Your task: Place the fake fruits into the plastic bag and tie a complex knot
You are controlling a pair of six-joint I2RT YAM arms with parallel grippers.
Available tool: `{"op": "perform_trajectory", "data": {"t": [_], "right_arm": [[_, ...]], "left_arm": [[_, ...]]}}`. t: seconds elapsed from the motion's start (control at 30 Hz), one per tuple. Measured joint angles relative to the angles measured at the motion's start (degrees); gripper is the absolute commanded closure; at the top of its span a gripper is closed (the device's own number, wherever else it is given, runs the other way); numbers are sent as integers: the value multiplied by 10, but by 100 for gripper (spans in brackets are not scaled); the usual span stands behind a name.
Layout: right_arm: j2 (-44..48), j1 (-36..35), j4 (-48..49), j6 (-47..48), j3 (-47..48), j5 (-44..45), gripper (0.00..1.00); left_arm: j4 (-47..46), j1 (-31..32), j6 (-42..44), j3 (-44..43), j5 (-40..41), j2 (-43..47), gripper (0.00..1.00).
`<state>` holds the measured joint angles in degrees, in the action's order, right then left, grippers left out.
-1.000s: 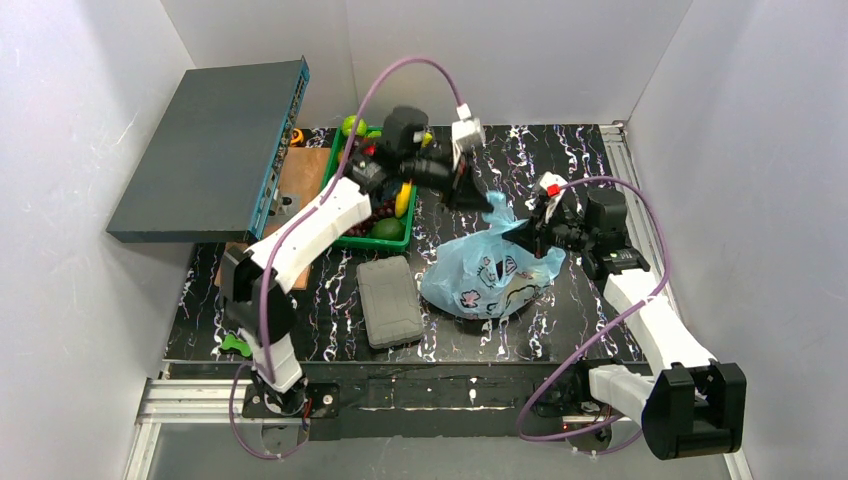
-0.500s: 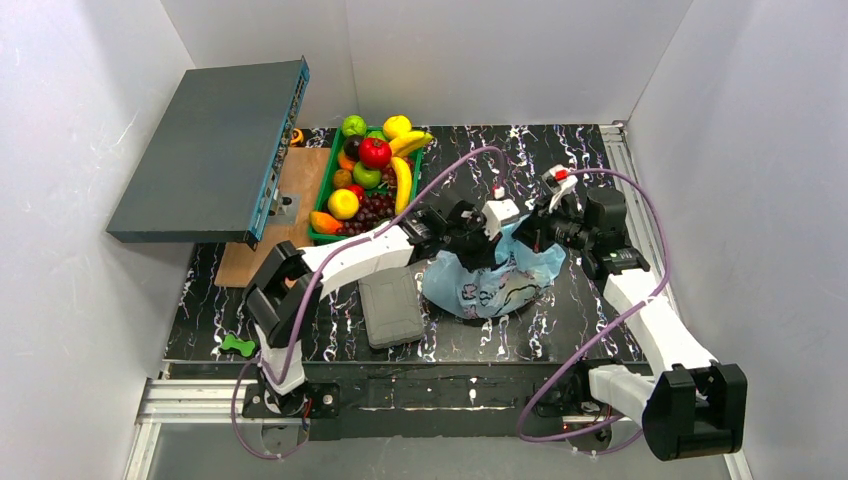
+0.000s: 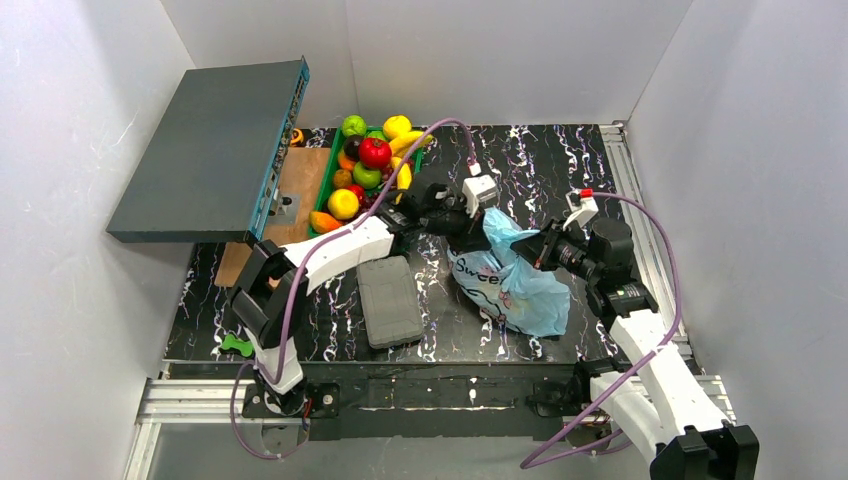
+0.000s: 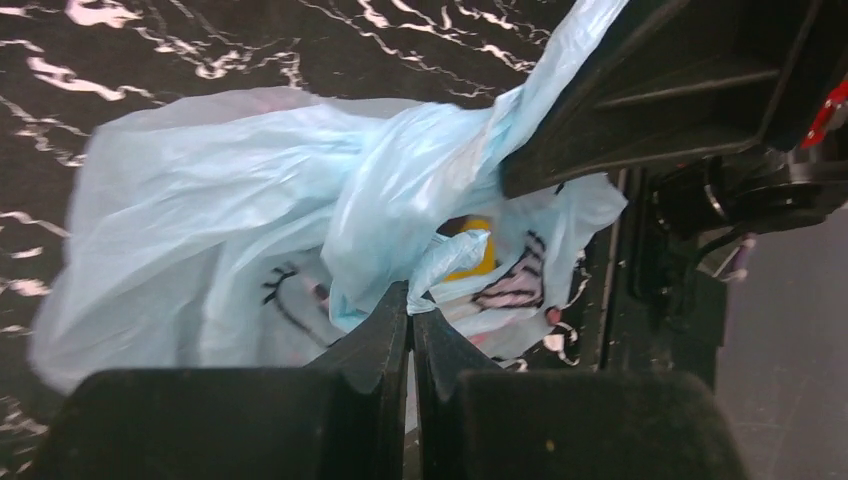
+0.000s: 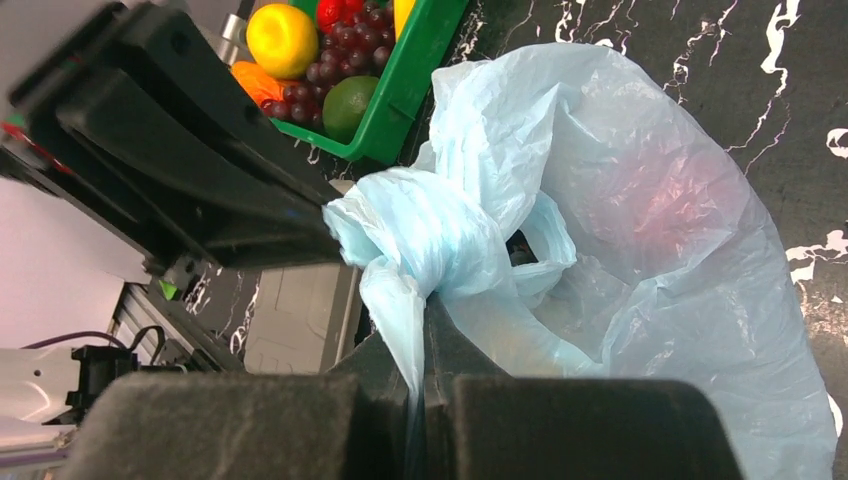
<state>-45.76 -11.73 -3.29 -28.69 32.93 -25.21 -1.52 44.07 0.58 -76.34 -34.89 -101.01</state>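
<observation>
Left claw [image 4: 410,300], right claw [image 5: 424,335] nose-to-nose, tight on the plastic bag [image 3: 524,290]

Even, bright light; the plastic bag [image 4: 200,230] just beyond the left gripper [image 4: 410,305] gleams softly, the gripper itself dark and slightly blurred.

Light-blue plastic bag [image 4: 200,200] between tight jaws

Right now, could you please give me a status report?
Left gripper shut on plastic bag; right gripper likewise. Handles twisted between them. Fruits left in tray. Nothing obstructing.
</observation>
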Motion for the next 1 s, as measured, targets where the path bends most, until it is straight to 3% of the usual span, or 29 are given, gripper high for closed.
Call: {"op": "perform_trajectory", "data": {"t": [0.37, 0.43, 0.53, 0.57, 0.63, 0.73, 0.8, 0.9, 1.0], "right_arm": [[35, -19, 4, 3, -18, -6, 98], [35, -19, 0, 11, -20, -10, 72], [32, -19, -41, 37, 0, -20, 21], [25, -18, -79, 56, 28, -28, 9], [14, -17, -124, 87, 85, -41, 2], [16, -10, -163, 136, 174, -70, 2], [21, -2, -178, 153, 214, -86, 8], [6, 30, -210, 170, 282, -102, 34], [-39, 99, -221, 184, 322, -120, 53]], "left_arm": [[-123, 17, -227, 1, -14, -107, 100], [-150, 16, -257, 9, -16, -112, 100], [-172, 10, -288, 15, -20, -112, 100], [-180, 6, -294, 18, -21, -112, 100], [-185, 0, -301, 20, -22, -112, 100], [-191, -8, -306, 24, -25, -112, 100], [-193, -11, -307, 25, -26, -112, 100], [-195, -11, -308, 25, -30, -112, 100], [-196, -11, -309, 25, -33, -112, 100]]}}
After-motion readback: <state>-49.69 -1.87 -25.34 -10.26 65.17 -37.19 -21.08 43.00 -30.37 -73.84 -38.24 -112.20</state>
